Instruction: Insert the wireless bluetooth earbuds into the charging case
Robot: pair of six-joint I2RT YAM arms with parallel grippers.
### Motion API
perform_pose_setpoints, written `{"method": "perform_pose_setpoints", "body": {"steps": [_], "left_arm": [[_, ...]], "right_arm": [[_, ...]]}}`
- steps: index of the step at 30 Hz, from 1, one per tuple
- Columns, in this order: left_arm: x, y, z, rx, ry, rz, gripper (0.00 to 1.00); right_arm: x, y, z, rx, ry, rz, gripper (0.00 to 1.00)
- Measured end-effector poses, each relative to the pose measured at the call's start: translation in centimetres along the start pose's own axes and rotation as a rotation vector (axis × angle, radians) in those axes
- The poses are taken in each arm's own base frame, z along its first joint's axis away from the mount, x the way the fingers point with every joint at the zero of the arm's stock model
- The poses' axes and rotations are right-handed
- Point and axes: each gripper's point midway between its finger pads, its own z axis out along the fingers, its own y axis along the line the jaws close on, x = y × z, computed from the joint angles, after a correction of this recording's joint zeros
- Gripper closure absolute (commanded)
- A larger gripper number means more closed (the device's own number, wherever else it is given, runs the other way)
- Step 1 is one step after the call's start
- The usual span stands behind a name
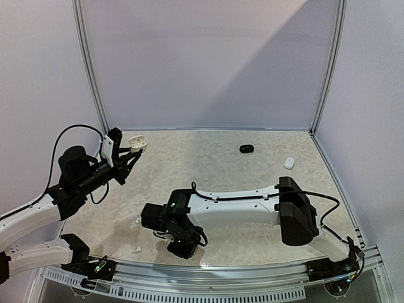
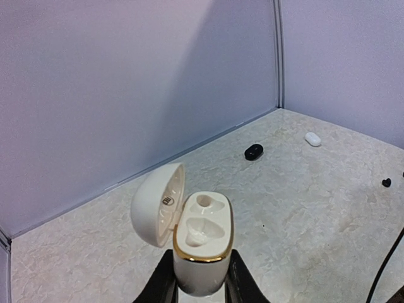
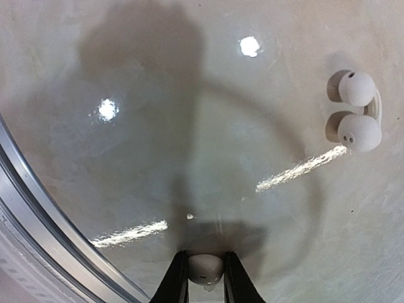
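Pinching a small white earbud (image 3: pixel 204 268) between its two fingers, my right gripper (image 3: pixel 203 276) hangs low over the table (image 3: pixel 126 158), close to the near edge rail (image 3: pixel 38 221). One more white earbud lies on the surface, apart from the fingers.

My left gripper (image 2: pixel 202 281) is clamped on the lower body of the white charging case (image 2: pixel 203 246), holding it upright with its lid (image 2: pixel 156 203) swung open. Both seats look unfilled. From overhead, the case sits well apart from the right gripper, off toward the far left. Further out, a closed black case (image 2: pixel 254 151) and a closed white case (image 2: pixel 312 139) rest near the back wall, and a tiny black bud (image 2: pixel 386 182) lies on the table.

My worry is the grip itself. The bud is rounded and only its tip is caught, so any jolt on the way across could squirt it out, and this near the rail it might roll off. If it arrives turned wrong for the shaped seat, pressing down could jam it or shove the case loose. Clipping the open lid would do the same.
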Motion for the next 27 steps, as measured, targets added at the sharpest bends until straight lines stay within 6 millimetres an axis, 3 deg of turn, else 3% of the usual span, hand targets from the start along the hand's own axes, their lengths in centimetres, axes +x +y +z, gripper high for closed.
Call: {"method": "perform_pose_setpoints", "body": {"steps": [7, 10, 13, 17, 20, 23, 26, 27], "left_arm": [[0.2, -0.2, 0.0, 0.014, 0.007, -0.001, 1.00], [0.1, -0.8, 0.0, 0.045, 0.001, -0.002, 1.00], [-0.2, -1.6, 0.1, 0.093, -0.016, -0.004, 1.00], [-0.7, -3.3, 0.2, 0.198, -0.043, -0.017, 1.00], [-1.2, -4.3, 0.4, 0.261, -0.065, -0.019, 1.00], [-1.9, -5.2, 0.7, 0.310, -0.094, -0.017, 1.00], [-3.0, -6.0, 0.9, 0.349, -0.126, -0.016, 1.00], [-3.3, -6.1, 0.9, 0.355, -0.134, -0.016, 1.00]], "right_arm": [[-0.6, -0.9, -0.1, 0.008, -0.014, 0.024, 1.00], [-1.4, -3.0, -0.7, 0.040, -0.044, 0.074, 1.00], [-3.1, -6.6, -3.6, 0.078, -0.143, 0.152, 1.00], [-6.1, -11.6, -12.8, 0.124, -0.446, 0.264, 1.00], [-7.2, -14.4, -22.1, 0.163, -0.749, 0.327, 1.00], [-7.3, -15.2, -31.1, 0.168, -1.060, 0.357, 1.00], [-7.7, -15.0, -37.3, 0.154, -1.304, 0.353, 1.00], [-8.0, -14.8, -38.3, 0.150, -1.349, 0.347, 1.00]]}}
